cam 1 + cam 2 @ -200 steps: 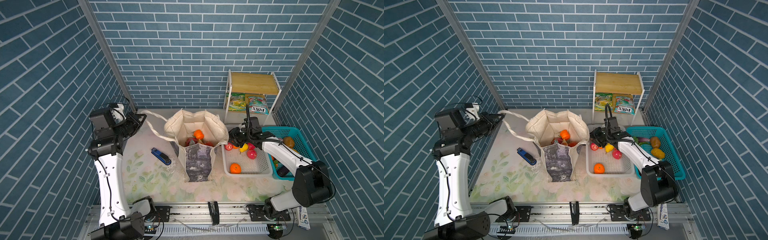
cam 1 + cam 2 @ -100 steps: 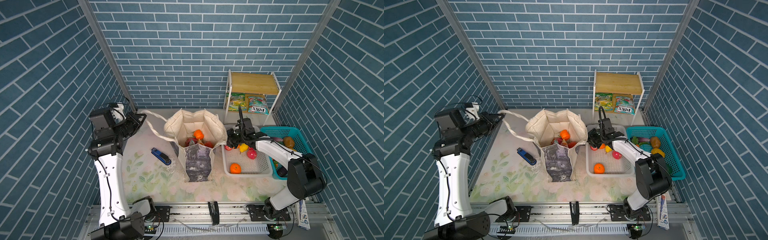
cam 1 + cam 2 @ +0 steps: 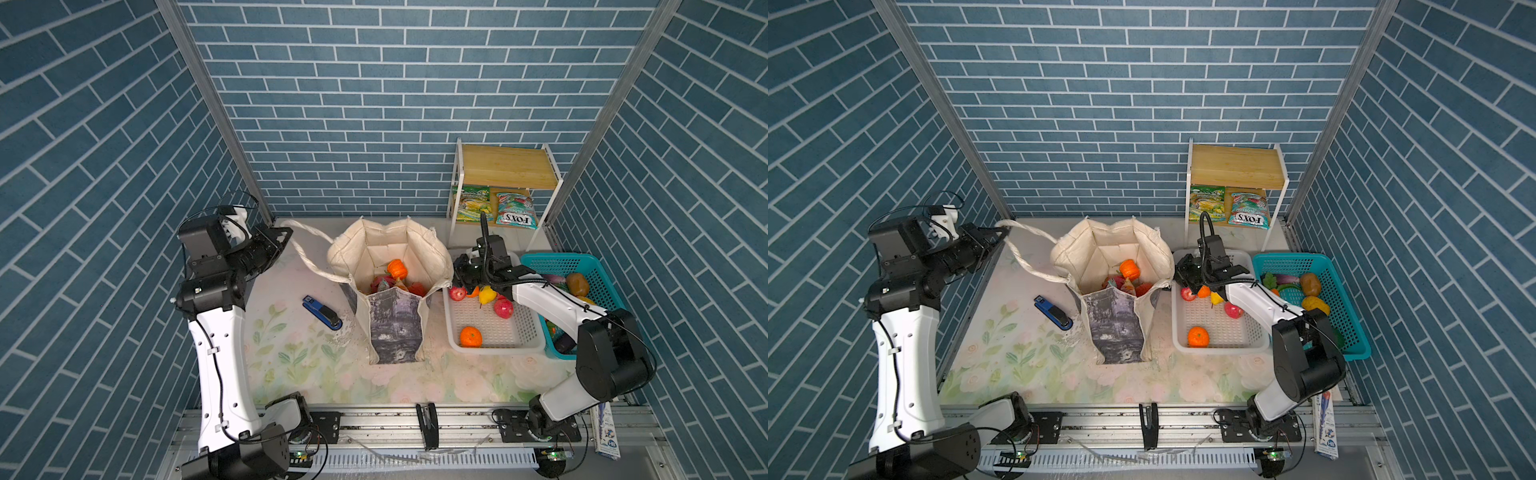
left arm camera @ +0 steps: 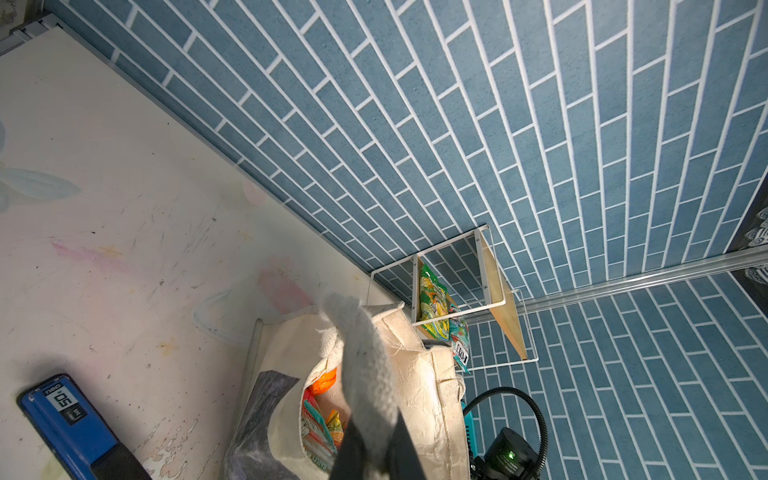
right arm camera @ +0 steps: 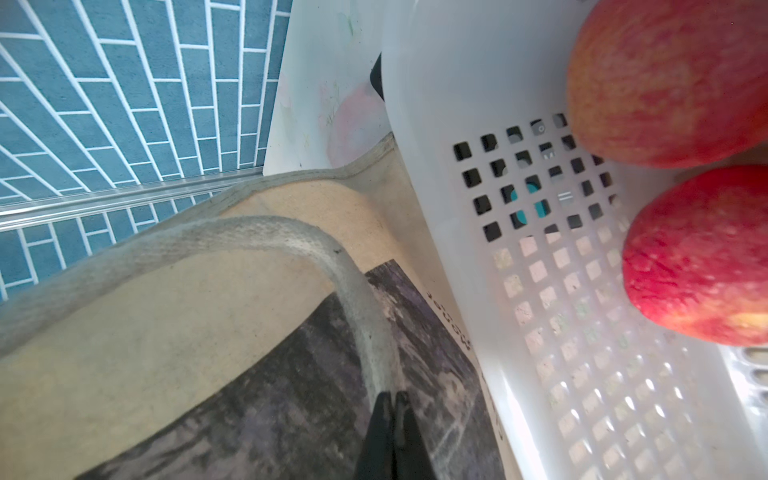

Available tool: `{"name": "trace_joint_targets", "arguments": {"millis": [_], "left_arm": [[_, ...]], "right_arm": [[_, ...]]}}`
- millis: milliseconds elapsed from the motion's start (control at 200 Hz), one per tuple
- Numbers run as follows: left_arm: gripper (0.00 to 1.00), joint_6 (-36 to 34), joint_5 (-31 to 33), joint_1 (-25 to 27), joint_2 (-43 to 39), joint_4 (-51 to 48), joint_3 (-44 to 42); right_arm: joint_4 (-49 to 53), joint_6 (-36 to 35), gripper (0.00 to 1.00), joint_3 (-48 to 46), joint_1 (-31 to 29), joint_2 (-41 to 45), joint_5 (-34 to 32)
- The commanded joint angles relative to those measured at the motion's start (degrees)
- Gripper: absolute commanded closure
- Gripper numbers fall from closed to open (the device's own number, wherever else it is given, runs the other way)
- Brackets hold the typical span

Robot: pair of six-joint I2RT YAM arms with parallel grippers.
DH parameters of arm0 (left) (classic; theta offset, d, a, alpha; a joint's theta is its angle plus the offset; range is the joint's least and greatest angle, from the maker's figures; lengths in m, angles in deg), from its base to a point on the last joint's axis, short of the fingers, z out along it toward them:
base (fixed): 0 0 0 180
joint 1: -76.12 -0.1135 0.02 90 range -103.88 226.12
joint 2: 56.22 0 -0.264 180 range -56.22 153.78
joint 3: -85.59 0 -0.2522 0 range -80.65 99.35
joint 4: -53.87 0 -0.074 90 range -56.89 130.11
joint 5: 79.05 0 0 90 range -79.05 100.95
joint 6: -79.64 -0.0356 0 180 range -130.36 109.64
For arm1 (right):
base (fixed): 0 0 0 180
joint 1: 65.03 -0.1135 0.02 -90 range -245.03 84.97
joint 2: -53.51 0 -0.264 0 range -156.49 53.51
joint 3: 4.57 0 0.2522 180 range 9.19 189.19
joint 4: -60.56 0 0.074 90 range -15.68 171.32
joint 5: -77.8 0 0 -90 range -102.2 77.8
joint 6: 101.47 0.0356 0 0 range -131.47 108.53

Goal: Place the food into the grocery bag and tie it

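Observation:
The cream grocery bag (image 3: 395, 328) (image 3: 1117, 324) stands open mid-table, and food lies inside it, with an orange piece (image 3: 397, 269) on top. My left gripper (image 3: 286, 237) (image 4: 374, 449) is raised at the far left, shut on the bag's left handle (image 3: 307, 249) (image 4: 361, 365). My right gripper (image 3: 459, 274) (image 5: 392, 397) sits low between the bag's right side and the white basket (image 3: 498, 349). It is shut on the other handle (image 5: 291, 237). Red apples (image 3: 503, 308) (image 5: 698, 257), a yellow pepper (image 3: 487, 294) and an orange (image 3: 471, 336) lie in the white basket.
A teal basket (image 3: 561, 262) with more produce stands right of the white one. Candy packets (image 3: 514, 210) sit on the lower level of the wooden shelf (image 3: 507, 166) at the back right. A blue stapler (image 3: 322, 312) lies left of the bag.
My right gripper moved left from over the white basket to the bag's right side and went from open to shut on the handle. The left arm has not moved.

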State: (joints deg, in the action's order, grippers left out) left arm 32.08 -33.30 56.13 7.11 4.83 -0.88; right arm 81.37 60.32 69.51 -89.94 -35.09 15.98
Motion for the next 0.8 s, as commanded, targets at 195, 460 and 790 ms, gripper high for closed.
{"name": "trace_joint_targets", "arguments": {"millis": [195, 460, 790], "left_arm": [[0.97, -0.49, -0.33, -0.75, -0.91, 2.59, 1.96], [0.97, -0.16, -0.4, -0.75, -0.93, 2.77, 1.87], [0.97, 0.18, -0.2, -0.75, -1.18, 3.43, 0.66]], "right_arm": [[4.17, -1.1, 1.0, -0.92, 4.65, 11.52, -2.23], [6.79, -3.95, 1.0, 0.58, 6.23, 12.84, -1.43], [3.52, -4.15, 1.0, -1.36, 3.99, 5.23, -0.32]]}}
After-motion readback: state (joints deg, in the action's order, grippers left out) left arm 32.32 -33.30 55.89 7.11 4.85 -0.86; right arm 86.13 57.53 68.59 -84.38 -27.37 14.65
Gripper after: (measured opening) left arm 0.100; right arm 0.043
